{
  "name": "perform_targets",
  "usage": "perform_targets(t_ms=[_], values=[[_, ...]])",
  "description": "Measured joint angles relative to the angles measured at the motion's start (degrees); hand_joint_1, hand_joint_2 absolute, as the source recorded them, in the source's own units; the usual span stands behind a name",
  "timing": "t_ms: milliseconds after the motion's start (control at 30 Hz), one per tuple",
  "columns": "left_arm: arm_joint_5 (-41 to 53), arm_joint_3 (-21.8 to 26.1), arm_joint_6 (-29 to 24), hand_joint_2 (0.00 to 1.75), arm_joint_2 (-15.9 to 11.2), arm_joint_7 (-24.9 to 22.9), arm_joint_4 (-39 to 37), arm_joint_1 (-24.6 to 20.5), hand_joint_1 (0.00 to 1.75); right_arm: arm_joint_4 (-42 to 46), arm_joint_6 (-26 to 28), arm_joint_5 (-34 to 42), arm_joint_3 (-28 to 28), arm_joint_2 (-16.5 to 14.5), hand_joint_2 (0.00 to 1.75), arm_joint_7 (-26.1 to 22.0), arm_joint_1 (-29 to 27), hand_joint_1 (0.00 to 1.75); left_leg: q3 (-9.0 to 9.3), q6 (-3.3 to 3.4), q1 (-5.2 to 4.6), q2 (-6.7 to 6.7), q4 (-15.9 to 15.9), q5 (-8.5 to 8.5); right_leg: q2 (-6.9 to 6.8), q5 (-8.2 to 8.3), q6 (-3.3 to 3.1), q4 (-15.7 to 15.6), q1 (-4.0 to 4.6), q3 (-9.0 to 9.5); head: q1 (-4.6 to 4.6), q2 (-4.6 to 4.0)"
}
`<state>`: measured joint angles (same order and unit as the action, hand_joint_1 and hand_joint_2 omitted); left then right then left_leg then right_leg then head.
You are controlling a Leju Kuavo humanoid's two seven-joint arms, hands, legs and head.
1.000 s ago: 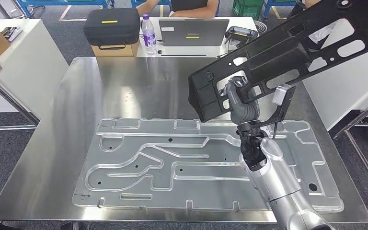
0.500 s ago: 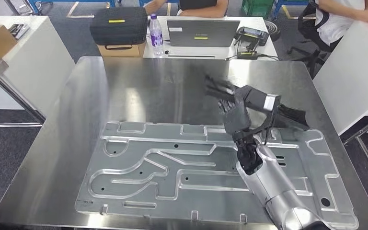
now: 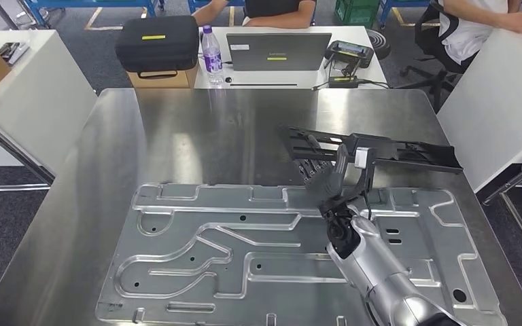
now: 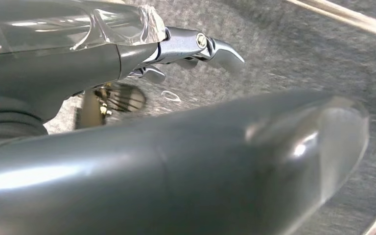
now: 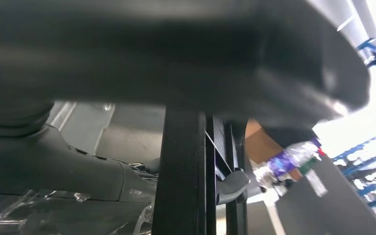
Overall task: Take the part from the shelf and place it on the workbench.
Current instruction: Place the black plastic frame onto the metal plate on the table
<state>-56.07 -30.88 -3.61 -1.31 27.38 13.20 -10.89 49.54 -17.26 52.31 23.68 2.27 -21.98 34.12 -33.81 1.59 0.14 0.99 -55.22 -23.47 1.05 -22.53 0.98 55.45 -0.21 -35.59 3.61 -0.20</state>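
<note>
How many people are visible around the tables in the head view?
2, both partly cut off by the picture's top edge. One person sits behind the laptop at the far table. Another person is at the top right. Others may be out of frame.

Black part [image 3: 408,151]; silver workbench [image 3: 197,136]; purple-labelled bottle [image 3: 211,47]; grey laptop [image 3: 278,51].

From the head we look down on the worktop [image 3: 197,136]; our right wrist camera (very close) shares its black part [image 3: 408,151]; the left faces floor [image 4: 298,54].
</note>
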Motion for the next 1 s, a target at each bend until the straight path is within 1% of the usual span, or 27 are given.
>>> perform_targets(t_ms=[100, 133, 267, 400, 500, 533, 567, 600, 633, 667, 700, 733, 767, 800, 833, 867, 900, 933, 967, 1000], values=[[-0.36, 0.05, -0.38, 0.0, 0.13, -1.23, 0.0, 0.03, 0.0, -0.75, 0.38, -1.05, 0.75, -0.21, 0.0, 1.02, 0.03, 0.0, 0.2, 0.2, -0.07, 0.16, 0.18, 0.18, 0.04, -0.01, -1.09, -0.06, 0.16, 0.12, -0.08, 0.0], [-0.46, 0.08, -0.55, 0.0, 0.13, -1.5, 0.0, 0.01, 0.0, -0.99, 0.48, -1.29, 1.07, -0.28, 0.0, 1.42, 0.03, 0.0, 0.21, 0.31, -0.14, 0.2, 0.18, 0.18, 0.02, 0.07, -1.07, -0.18, 0.15, 0.2, -0.09, 0.0], [-0.62, 0.1, -1.07, 0.0, 0.14, -2.41, 0.0, -0.02, 0.0, -1.82, 0.49, -1.41, 2.05, -0.57, 0.0, 2.51, 0.03, 0.0, 0.21, 0.67, -0.23, 0.24, 0.16, 0.1, -0.01, 0.25, -0.18, -0.68, 0.11, 0.47, -0.09, 0.0], [-0.62, 0.1, -1.32, 0.0, 0.15, -3.59, 0.0, -0.2, 0.0, -2.43, 0.41, -1.12, 2.85, -0.98, 0.0, 3.78, 0.06, 0.0, 0.16, 1.29, -0.57, 0.2, -0.12, -0.21, -0.05, 0.36, 1.17, -0.98, -0.35, 0.62, -0.09, 0.0], [-0.76, 0.1, -1.57, 0.0, 0.15, -4.55, 0.0, -0.61, 0.0, -2.81, 0.39, -0.71, 3.29, -1.45, 0.0, 4.38, 0.12, 0.0, 0.21, 1.67, -0.65, 0.2, -0.14, -0.09, -0.05, 0.54, 1.63, -1.06, -0.46, 0.69, -0.09, 0.01], [-0.8, 0.1, -1.58, 0.0, 0.16, -4.58, 0.0, -0.77, 0.0, -2.87, 0.36, -0.65, 3.34, -1.57, 0.0, 4.44, 0.15, 0.0, 0.34, 1.91, -0.53, 0.16, 0.13, 0.18, 0.01, 0.67, 1.81, -1.14, -0.38, 0.75, -0.08, 0.01], [-0.8, 0.1, -1.58, 0.0, 0.19, -4.58, 0.0, -0.89, 0.0, -2.93, 0.29, -0.6, 3.36, -1.65, 0.0, 4.48, 0.17, 0.0, 0.6, 2.16, -0.36, 0.08, 0.58, 0.58, -0.03, 0.41, 2.0, -0.97, -0.34, 0.73, -0.09, 0.0], [-0.8, 0.1, -1.57, 0.0, 0.22, -4.57, 0.0, -0.96, 0.0, -3.01, 0.17, -0.56, 3.4, -1.68, 0.0, 4.5, 0.22, 0.0, 0.88, 2.39, -0.12, -0.04, 1.09, 0.95, -0.08, -0.38, 2.16, -0.19, -0.29, 0.47, -0.15, 0.0], [-0.81, 0.11, -1.55, 0.0, 0.25, -4.56, 0.0, -0.99, 0.0, -3.13, 0.01, -0.51, 3.49, -1.69, 0.0, 4.49, 0.28, 0.0, 1.13, 2.58, 0.13, -0.2, 1.58, 1.27, -0.14, -2.05, 2.3, 2.04, -0.26, -0.37, -0.21, 0.0], [-0.82, 0.13, -1.52, 0.0, 0.26, -4.55, 0.0, -0.98, 0.0, -3.31, -0.19, -0.41, 3.6, -1.68, 0.0, 4.48, 0.3, 0.0, 1.28, 2.68, 0.24, -0.35, 1.81, 1.44, -0.26, -4.15, 2.41, 5.2, -0.38, -1.61, -0.27, 0.0], [-0.83, 0.15, -1.46, 0.0, 0.25, -4.54, 0.0, -0.92, 0.0, -3.55, -0.41, -0.31, 3.73, -1.68, 0.0, 4.5, 0.29, 0.0, 1.26, 2.72, 0.32, -0.49, 1.85, 1.49, -0.29, -6.29, 2.57, 9.4, -0.52, -3.3, -0.33, 0.0], [-0.83, 0.17, -1.39, 0.0, 0.23, -4.54, 0.0, -0.86, 0.0, -3.79, -0.57, -0.19, 3.87, -1.67, 0.0, 4.61, 0.24, 0.0, 1.2, 2.69, 0.37, -0.6, 1.83, 1.53, -0.35, -7.98, 2.74, 13.34, -0.7, -4.89, -0.33, 0.0], [-0.83, 0.19, -1.31, 0.0, 0.24, -4.54, 0.0, -0.81, 0.0, -4.01, -0.63, -0.11, 3.98, -1.66, 0.0, 4.89, 0.18, 0.0, 1.13, 2.6, 0.46, -0.67, 1.81, 1.58, -0.42, -8.52, 2.92, 15.56, -0.9, -5.68, -0.33, 0.0], [-0.84, 0.2, -1.24, 0.0, 0.25, -4.56, 0.0, -0.79, 0.0, -4.17, -0.42, -0.23, 4.1, -1.66, 0.0, 5.35, 0.19, 0.0, 1.07, 2.45, 0.62, -0.71, 1.78, 1.62, -0.52, -8.13, 3.13, 15.96, -1.13, -5.55, -0.33, 0.0], [-0.85, 0.25, -1.2, 0.0, 0.26, -4.66, 0.0, -0.8, 0.0, -4.28, 0.22, -0.8, 4.34, -1.66, 0.0, 6.08, 0.35, 0.0, 1.03, 2.22, 0.85, -0.72, 1.71, 1.65, -0.63, -6.74, 3.37, 13.88, -1.38, -4.21, -0.33, 0.0], [-0.86, 0.34, -1.18, 0.0, 0.27, -4.83, 0.0, -0.83, 0.0, -4.4, 1.21, -2.08, 4.76, -1.66, 0.0, 7.02, 0.74, 0.0, 0.98, 1.85, 1.1, -0.72, 1.54, 1.62, -0.81, -4.78, 3.71, 9.88, -1.68, -1.88, -0.34, 0.0], [-0.89, 0.48, -1.17, 0.0, 0.2, -5.01, 0.0, -0.85, 0.0, -4.53, 2.54, -4.58, 5.45, -1.62, 0.0, 8.11, 1.44, 0.0, 0.75, 1.32, 1.22, -0.71, 1.31, 1.53, -0.84, -3.41, 4.06, 5.67, -1.82, 0.52, -0.38, 0.0], [-0.91, 0.6, -1.15, 0.0, 0.14, -5.19, 0.0, -0.88, 0.0, -4.65, 3.91, -8.16, 6.46, -1.56, 0.0, 9.25, 2.31, 0.0, 0.51, 0.78, 1.3, -0.73, 1.05, 1.49, -0.68, -2.35, 4.07, 2.54, -1.84, 2.16, -0.41, 0.01], [-0.93, 0.72, -1.1, 0.0, 0.07, -5.27, 0.0, -0.89, 0.0, -4.77, 5.21, -12.79, 7.76, -1.38, 0.0, 10.5, 3.43, 0.0, 0.18, 0.21, 1.27, -0.72, 0.8, 1.55, -0.52, -1.91, 3.86, 0.58, -1.85, 3.01, -0.44, 0.01], [-0.95, 0.78, -1.03, 0.0, 0.0, -5.31, 0.0, -0.87, 0.0, -4.84, 6.43, -18.1, 9.21, -1.11, 0.0, 11.8, 4.6, 0.0, -0.19, -0.31, 1.22, -0.71, 0.67, 1.74, -0.27, -1.99, 3.45, 0.26, -1.69, 2.86, -0.47, 0.02]])
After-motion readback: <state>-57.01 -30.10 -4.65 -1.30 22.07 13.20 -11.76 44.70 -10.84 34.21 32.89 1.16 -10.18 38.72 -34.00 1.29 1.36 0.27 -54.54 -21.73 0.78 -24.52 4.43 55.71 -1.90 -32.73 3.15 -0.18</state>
